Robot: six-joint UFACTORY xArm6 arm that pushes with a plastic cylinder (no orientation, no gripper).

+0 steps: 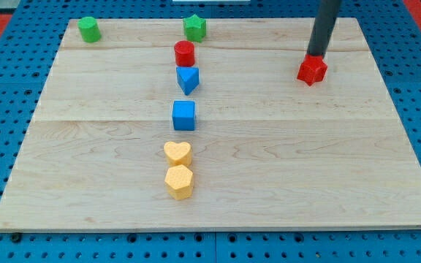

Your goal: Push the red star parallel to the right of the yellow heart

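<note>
The red star (312,71) lies on the wooden board (283,161) at the view's upper right. My tip (316,55) stands right at the star's top edge, touching or almost touching it. The yellow heart (177,153) lies lower, left of centre, far to the lower left of the star. A yellow hexagon (179,181) sits directly below the heart, touching it.
A blue cube (184,115) lies above the heart, a blue triangular block (188,79) above that, and a red cylinder (184,52) higher still. A green star (194,28) and a green block (88,29) sit near the board's top edge.
</note>
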